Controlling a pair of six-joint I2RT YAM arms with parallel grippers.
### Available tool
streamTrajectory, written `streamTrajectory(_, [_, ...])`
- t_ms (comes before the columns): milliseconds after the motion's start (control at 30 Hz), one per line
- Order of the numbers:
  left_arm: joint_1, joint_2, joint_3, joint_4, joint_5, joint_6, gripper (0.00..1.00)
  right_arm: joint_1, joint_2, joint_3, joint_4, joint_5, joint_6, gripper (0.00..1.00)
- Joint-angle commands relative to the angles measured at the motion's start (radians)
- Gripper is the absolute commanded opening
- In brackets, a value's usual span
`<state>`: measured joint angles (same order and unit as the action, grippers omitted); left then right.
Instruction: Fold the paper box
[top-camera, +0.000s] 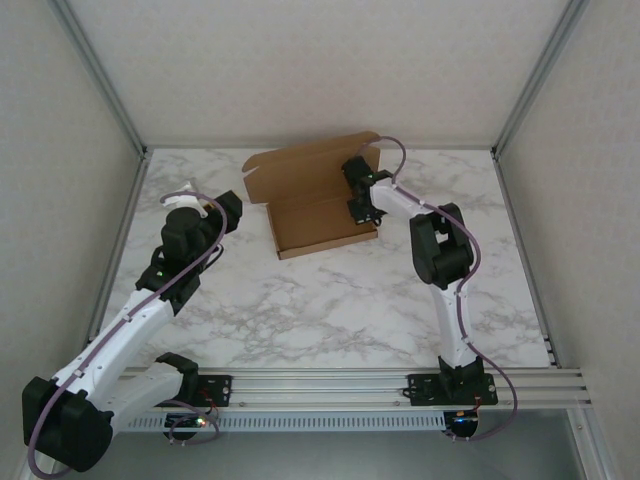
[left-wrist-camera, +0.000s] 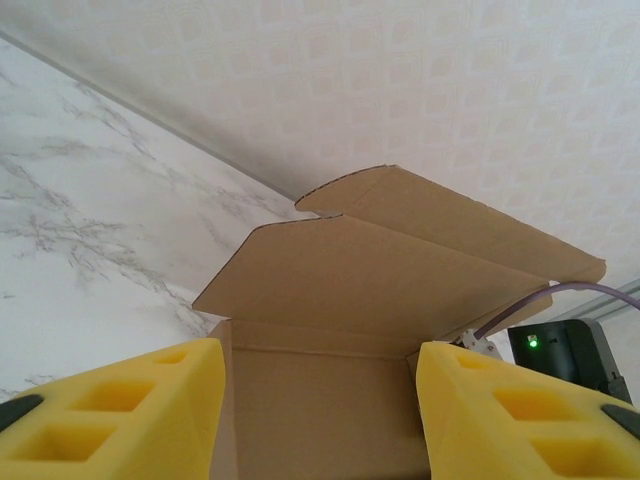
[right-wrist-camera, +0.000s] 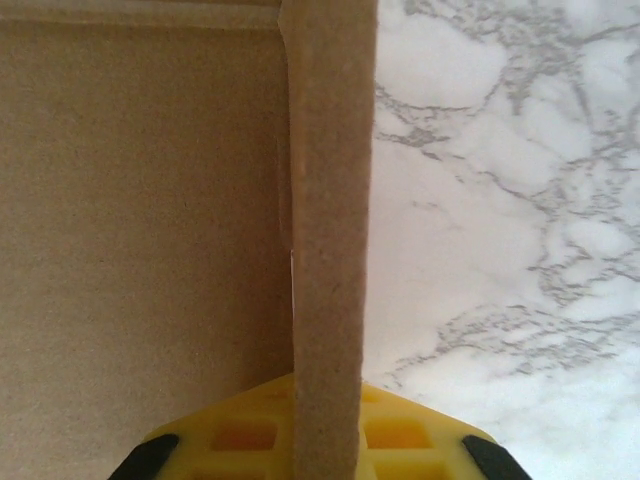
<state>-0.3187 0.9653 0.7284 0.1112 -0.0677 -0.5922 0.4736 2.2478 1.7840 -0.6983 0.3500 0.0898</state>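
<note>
Top: box (top-camera: 310, 215) sits open far back on the surface (top-camera: 330, 300), lid up, right end effector (top-camera: 360, 200) at its right wall, left end effector (top-camera: 188, 200) well off left. Left wrist: spread, box ahead. Right wrist: pinching that wall.

The left tool (left-wrist-camera: 316, 400) (fingers apart) faces the open-lidded paper box (left-wrist-camera: 390, 285).

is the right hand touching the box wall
Touching. The right wrist view shows the right hand pinching the box side wall, yellow fingers pressed against both faces.
</note>
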Motion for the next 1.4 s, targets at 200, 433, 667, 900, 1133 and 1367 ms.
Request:
streamTrajectory(200, [0.009,-0.001,-0.003,0.006,-0.018,-0.003,0.54,0.022,-0.09,-0.128,-0.008,0.129,0.088,0.21])
streamTrajectory(433, [0.011,0.019,0.0,0.049,0.024,0.047,0.55,0.017,-0.353,-0.405,0.278,-0.063,0.052,0.53])
streamTrajectory(667, [0.011,0.035,0.047,0.083,0.004,0.089,0.56,0.015,-0.752,-0.705,0.679,-0.211,0.007,0.61])
streamTrajectory(900, [0.01,0.101,0.066,0.229,-0.171,0.187,0.67,-0.017,-0.886,-0.753,0.931,-0.239,0.03,0.69])
streamTrajectory(1133, [0.06,0.187,0.07,0.326,-0.222,0.398,0.75,-0.073,-0.877,-0.662,0.837,-0.348,-0.095,0.69])
streamTrajectory(1367, [0.12,0.338,0.09,0.336,0.078,0.535,0.8,-0.28,-0.824,-0.737,0.997,-0.562,-0.117,0.69])
